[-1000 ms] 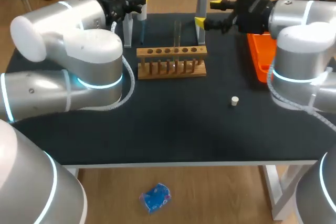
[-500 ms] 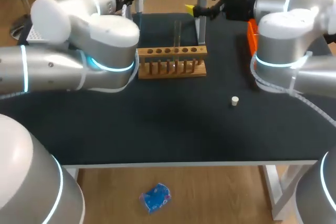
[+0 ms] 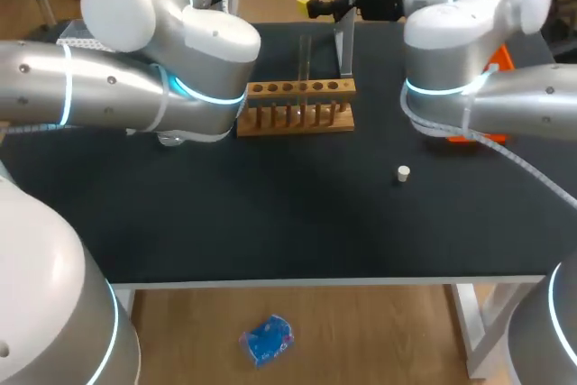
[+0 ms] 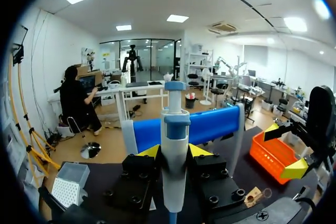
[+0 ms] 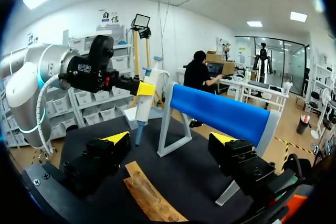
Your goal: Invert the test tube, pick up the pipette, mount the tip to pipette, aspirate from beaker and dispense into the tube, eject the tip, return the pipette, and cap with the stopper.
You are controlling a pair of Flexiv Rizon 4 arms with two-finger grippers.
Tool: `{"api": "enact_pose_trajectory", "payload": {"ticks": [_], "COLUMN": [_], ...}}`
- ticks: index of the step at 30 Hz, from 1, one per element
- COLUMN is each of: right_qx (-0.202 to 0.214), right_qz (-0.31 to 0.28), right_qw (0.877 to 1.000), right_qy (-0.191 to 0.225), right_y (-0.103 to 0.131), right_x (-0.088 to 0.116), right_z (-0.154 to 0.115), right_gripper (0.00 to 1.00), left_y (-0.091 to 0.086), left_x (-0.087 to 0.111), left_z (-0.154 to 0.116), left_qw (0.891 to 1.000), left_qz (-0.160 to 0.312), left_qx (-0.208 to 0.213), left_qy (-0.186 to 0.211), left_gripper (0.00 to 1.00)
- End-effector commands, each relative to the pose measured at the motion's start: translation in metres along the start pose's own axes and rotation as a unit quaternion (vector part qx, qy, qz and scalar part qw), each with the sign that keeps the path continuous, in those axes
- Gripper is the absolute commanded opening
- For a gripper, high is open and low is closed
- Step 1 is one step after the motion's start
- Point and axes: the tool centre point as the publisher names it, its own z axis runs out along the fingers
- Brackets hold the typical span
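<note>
At the far left corner of the counter sits the white tip box. Just right of it, the left claw is clamped on the pipette, its yellow tips pressing the white body from both sides below the blue collar. The pipette hangs upright at the far edge, nozzle down and clear of the counter, just left of the blue stand. It looks like light, stiff, smooth plastic, so a grip on the thick barrel seems right to me. Holding it higher would crowd the plunger, and lower down the shaft tapers and might slip. I can't tell whether a tip is on it. Toward the middle stands the wooden rack, with the test tube upright in one of its holes. That is thin clear glass, surely slick and breakable, best pinched gently around its upper half. Right of the stand, the right claw hangs at the far edge, spread wide with nothing in it. Nearer, on bare counter, lies the small pale stopper, light and likely to roll, well apart from the rack. The orange tray lies at the right.
</note>
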Motion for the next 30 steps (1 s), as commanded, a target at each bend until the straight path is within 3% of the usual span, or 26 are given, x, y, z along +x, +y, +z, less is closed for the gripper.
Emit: {"api": "enact_pose_trajectory", "payload": {"ticks": [1,15,30], "right_qx": [0.002,0.002,0.002], "right_qz": [0.0,0.0,0.0], "right_qw": [1.0,1.0,1.0], "right_qy": [-0.001,-0.001,-0.001], "right_y": [0.002,0.002,0.002], "right_x": [-0.002,-0.002,-0.002], "right_z": [0.012,0.012,0.012], "right_gripper": [1.0,1.0,1.0], "left_y": [-0.005,-0.01,-0.007], "left_x": [-0.002,-0.012,-0.019], "left_z": [0.012,0.034,0.052], "left_qw": [1.0,0.996,0.992], "left_qz": [0.0,0.008,0.004], "left_qx": [-0.024,-0.064,-0.085], "left_qy": [-0.017,-0.065,-0.091], "left_gripper": [0.0,0.0,0.0]}}
